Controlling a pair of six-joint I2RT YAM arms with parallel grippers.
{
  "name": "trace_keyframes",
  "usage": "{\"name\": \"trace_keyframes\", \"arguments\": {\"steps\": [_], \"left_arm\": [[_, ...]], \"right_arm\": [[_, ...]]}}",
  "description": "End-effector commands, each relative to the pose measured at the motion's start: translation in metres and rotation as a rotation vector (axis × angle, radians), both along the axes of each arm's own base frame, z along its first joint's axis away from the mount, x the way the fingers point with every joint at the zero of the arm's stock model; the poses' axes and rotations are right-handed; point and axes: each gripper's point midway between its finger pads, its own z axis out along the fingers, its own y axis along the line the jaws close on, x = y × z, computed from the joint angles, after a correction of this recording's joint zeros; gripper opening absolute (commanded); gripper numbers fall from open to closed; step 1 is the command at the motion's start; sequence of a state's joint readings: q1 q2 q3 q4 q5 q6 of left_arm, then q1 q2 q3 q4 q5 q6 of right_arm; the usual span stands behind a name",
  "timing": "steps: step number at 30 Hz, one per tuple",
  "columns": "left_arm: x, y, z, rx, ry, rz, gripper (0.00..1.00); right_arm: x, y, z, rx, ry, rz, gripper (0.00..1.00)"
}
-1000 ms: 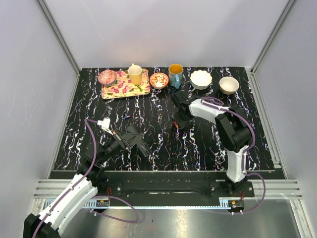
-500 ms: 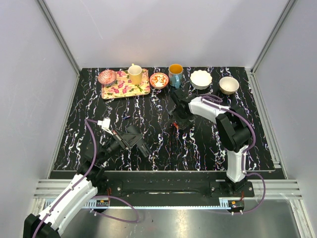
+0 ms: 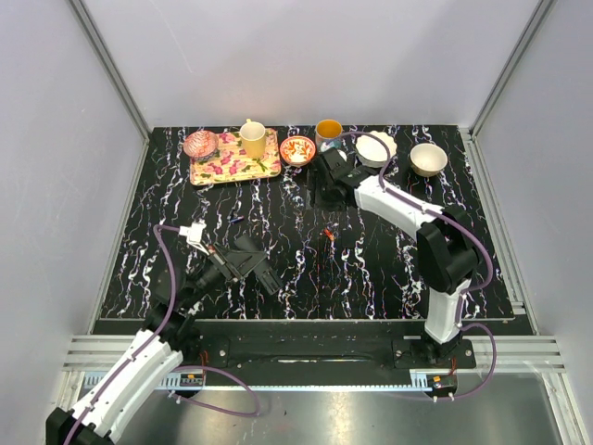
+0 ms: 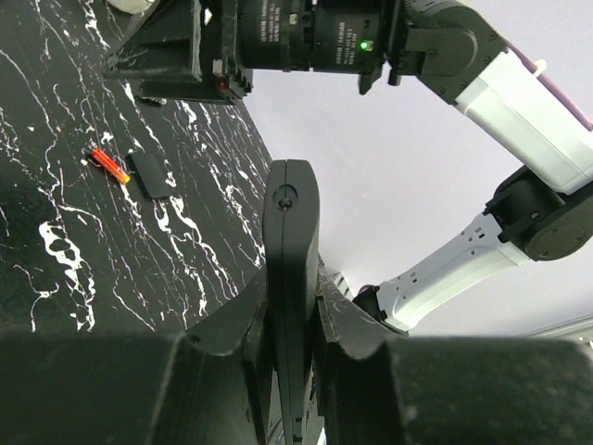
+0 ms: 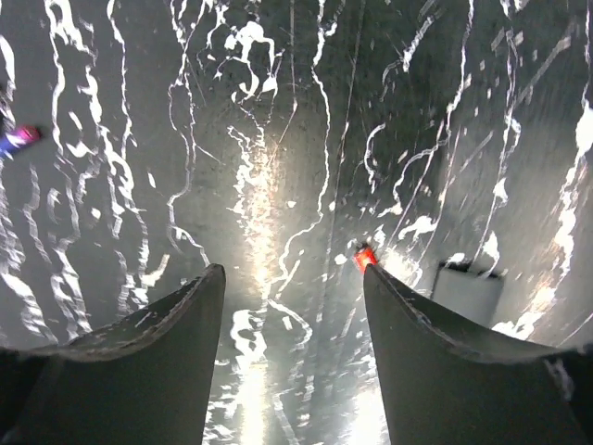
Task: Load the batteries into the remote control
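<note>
My left gripper [image 3: 246, 260] is shut on the remote control [image 3: 269, 278], a slim black bar held edge-on and raised off the table. In the left wrist view the remote [image 4: 290, 222] stands up between my fingers [image 4: 290, 306]. A red-orange battery [image 3: 328, 234] lies mid-table, also seen in the left wrist view [image 4: 109, 164] beside a small black cover [image 4: 148, 173]. My right gripper [image 3: 326, 193] is open and empty, behind the battery. In the right wrist view [image 5: 293, 273] the battery's red end [image 5: 364, 257] peeks past the right finger.
Along the back stand a floral tray [image 3: 233, 159] with a yellow cup [image 3: 252, 139] and a pink dish [image 3: 199, 144], a red patterned bowl [image 3: 297, 150], a blue mug [image 3: 327, 134], a white bowl [image 3: 375, 148] and a beige bowl [image 3: 428, 158]. A small purple-red piece [image 5: 20, 137] lies further left.
My right gripper has moved from over the red-orange battery toward the back of the table. The left gripper and the remote have stayed put.
</note>
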State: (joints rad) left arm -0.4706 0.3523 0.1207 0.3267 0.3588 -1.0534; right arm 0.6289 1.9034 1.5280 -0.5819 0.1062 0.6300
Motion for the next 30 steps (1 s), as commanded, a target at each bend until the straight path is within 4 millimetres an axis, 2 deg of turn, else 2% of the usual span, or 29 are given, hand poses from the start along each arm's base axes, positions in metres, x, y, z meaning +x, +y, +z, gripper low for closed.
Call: {"name": "trace_keyframes", "arguments": {"steps": [1, 2, 3, 7, 13, 16, 24, 30], "left_arm": [[-0.008, 0.0, 0.024, -0.019, -0.085, -0.019, 0.0], [-0.008, 0.001, 0.024, -0.02, -0.085, -0.018, 0.0], [-0.008, 0.001, 0.022, -0.021, -0.084, -0.018, 0.0], [-0.007, 0.0, 0.017, -0.003, -0.081, -0.021, 0.0], [-0.008, -0.002, 0.015, -0.002, -0.088, -0.031, 0.0], [-0.008, -0.001, 0.013, -0.002, -0.086, -0.03, 0.0], [-0.006, -0.002, 0.009, -0.006, -0.073, -0.03, 0.0], [-0.006, -0.002, 0.009, -0.008, -0.07, -0.028, 0.0]], "right_arm": [[0.007, -0.005, -0.011, -0.217, -0.162, 0.464, 0.64], [0.005, -0.009, -0.027, -0.256, -0.131, 0.496, 0.61], [0.003, -0.012, -0.035, -0.284, -0.12, 0.533, 0.54], [0.002, -0.023, -0.057, -0.344, -0.096, 0.528, 0.52], [-0.001, -0.016, -0.062, -0.314, -0.101, 0.584, 0.54], [-0.003, -0.02, -0.067, -0.329, -0.085, 0.589, 0.54], [-0.012, -0.024, -0.083, -0.342, -0.044, 0.615, 0.43], [-0.014, -0.023, -0.087, -0.338, -0.034, 0.624, 0.41]]}}
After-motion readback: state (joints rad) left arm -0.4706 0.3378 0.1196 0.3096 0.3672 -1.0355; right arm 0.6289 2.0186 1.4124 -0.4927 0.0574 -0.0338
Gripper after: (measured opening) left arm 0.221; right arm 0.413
